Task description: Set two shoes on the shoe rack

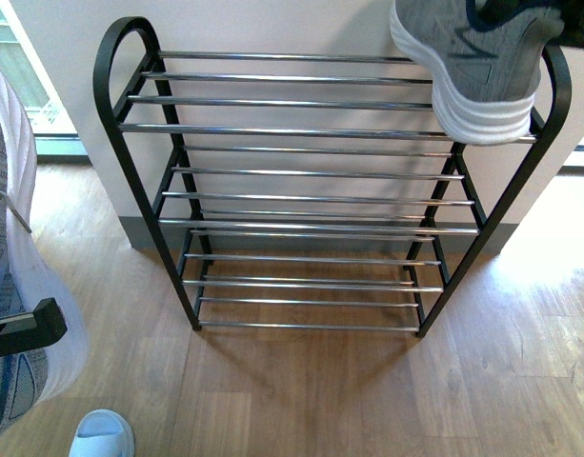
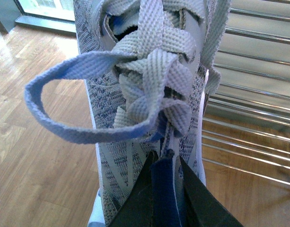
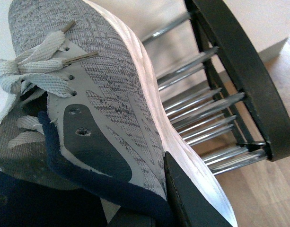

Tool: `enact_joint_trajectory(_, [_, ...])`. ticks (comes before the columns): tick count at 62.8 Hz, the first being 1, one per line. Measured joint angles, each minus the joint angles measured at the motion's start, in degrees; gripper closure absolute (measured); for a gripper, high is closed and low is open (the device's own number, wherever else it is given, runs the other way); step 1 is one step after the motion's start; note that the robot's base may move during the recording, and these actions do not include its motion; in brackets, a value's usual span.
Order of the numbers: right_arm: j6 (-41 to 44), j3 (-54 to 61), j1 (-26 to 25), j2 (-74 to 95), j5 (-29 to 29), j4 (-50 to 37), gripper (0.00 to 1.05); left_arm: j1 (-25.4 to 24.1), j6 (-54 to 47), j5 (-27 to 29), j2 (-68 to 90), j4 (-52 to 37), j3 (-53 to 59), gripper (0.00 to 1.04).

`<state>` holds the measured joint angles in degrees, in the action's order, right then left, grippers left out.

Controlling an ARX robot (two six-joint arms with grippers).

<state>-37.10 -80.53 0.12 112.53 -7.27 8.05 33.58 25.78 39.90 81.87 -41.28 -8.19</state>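
1st sneaker (image 1: 473,57), grey knit w/ thick white sole, is hanging tilted over top tier of black/chrome rack (image 1: 301,129), R end. 2nd sneaker (image 2: 149,94) is held in L gripper, L of rack.

I find the front view brightly daylit. The window (image 1: 20,57) at the upper left is washed out, and a blown patch lies on the floor (image 1: 549,257) right of the shoe rack (image 1: 103,95). Its chrome bars (image 1: 301,129) carry thin glints, and a soft shadow lies beneath it. Left wrist view: shoe (image 2: 111,165) and laces (image 2: 154,80) sharp, the bars behind soft. Right wrist view: the other shoe (image 3: 111,94) has crisp knit, its white sole near overexposed.
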Motion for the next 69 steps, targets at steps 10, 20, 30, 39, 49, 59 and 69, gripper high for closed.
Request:
enact_joint_trajectory(10, [0.0, -1.6, -1.7, 3.5, -2.0, 1.1, 1.03, 0.0, 0.0, 0.0, 0.0, 0.0, 0.0, 1.02])
enact_joint_trajectory(20, [0.5, -4.3, -2.5, 4.7, -3.3, 1.3, 1.03, 0.0, 0.0, 0.0, 0.0, 0.0, 0.0, 1.02])
enact_joint_trajectory(30, [0.9, -4.8, -2.9, 5.0, -3.0, 1.3, 1.03, 0.0, 0.0, 0.2, 0.0, 0.0, 0.0, 1.02])
enact_joint_trajectory(39, [1.6, -4.8, -3.1, 5.0, -3.0, 0.0, 0.84, 0.0, 0.0, 0.0, 0.0, 0.0, 0.0, 1.02])
enact_joint_trajectory(49, [2.8, -3.2, -3.5, 2.6, -1.3, -3.2, 0.58, 0.0, 0.0, 0.1, 0.0, 0.0, 0.0, 1.02])
enact_joint_trajectory(59, [4.1, 1.3, -4.0, -3.8, 3.1, -6.6, 0.28, 0.0, 0.0, 0.1, 0.0, 0.0, 0.0, 1.02])
enact_joint_trajectory(69, [5.9, 8.5, -4.8, -12.1, 8.1, -11.7, 0.08, 0.0, 0.0, 0.1, 0.0, 0.0, 0.0, 1.02])
